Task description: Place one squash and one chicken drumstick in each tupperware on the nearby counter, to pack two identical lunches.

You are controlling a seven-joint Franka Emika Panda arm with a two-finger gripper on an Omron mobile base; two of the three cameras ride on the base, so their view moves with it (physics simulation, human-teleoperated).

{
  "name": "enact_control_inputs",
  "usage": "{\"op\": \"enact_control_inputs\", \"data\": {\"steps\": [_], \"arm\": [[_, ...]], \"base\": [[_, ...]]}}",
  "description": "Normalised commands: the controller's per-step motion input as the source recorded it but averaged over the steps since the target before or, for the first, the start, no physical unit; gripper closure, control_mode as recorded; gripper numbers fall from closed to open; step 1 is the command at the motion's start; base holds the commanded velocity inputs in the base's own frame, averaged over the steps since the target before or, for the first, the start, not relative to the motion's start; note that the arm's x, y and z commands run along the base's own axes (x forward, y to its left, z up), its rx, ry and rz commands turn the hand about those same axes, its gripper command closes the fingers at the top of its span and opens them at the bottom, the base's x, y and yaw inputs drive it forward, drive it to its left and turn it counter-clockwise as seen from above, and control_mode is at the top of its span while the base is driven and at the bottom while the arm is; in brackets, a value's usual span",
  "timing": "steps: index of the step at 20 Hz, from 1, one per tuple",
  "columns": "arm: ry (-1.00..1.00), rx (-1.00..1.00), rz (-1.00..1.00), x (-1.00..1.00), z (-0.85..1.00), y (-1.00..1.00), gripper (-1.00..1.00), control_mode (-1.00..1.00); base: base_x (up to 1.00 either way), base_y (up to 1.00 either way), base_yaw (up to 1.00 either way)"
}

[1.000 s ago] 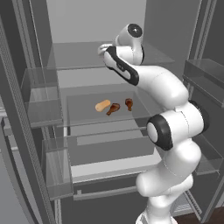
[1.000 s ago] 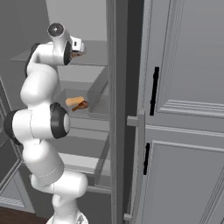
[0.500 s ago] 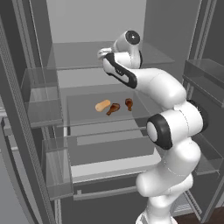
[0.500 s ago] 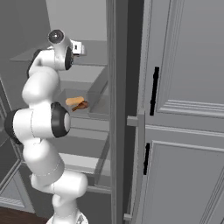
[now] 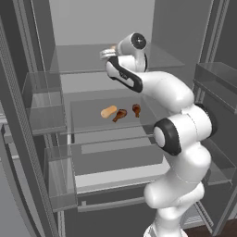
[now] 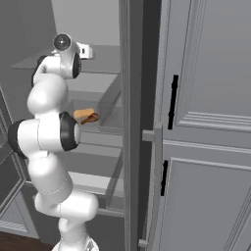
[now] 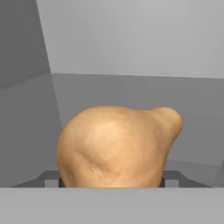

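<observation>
Claw [image 7: 111, 186]: pinching a smooth, tan, pear-shaped squash [image 7: 113, 146].
Glass fridge shelf [image 5: 88, 122]: second squash [image 5: 109, 111], two brown drumsticks [image 5: 120, 115].

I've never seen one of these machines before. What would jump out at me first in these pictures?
Probably the tan squash looming large in the hand view, held in the end effector that the white arm has raised to the upper part of an open fridge. Below it, on a glass shelf, lie another squash and two brown chicken drumsticks, side by side.
</observation>
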Motion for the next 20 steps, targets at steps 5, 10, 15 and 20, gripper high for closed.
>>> {"op": "enact_control_inputs", "data": {"steps": [5,10,15,20], "arm": [[0.04,0.19,0.04,-1.00,0.97,-0.06,1.00,-1.00],[0.07,0.07,0.00,-1.00,0.83,-0.19,1.00,-1.00],[0.00,-0.01,0.00,-1.00,0.06,-0.07,1.00,-1.00],[-0.13,-0.07,-0.01,-1.00,-0.83,0.04,1.00,-1.00]], "base": [[0.00,0.00,0.00],[0.00,0.00,0.00],[0.00,0.00,0.00],[0.00,0.00,0.00]]}}
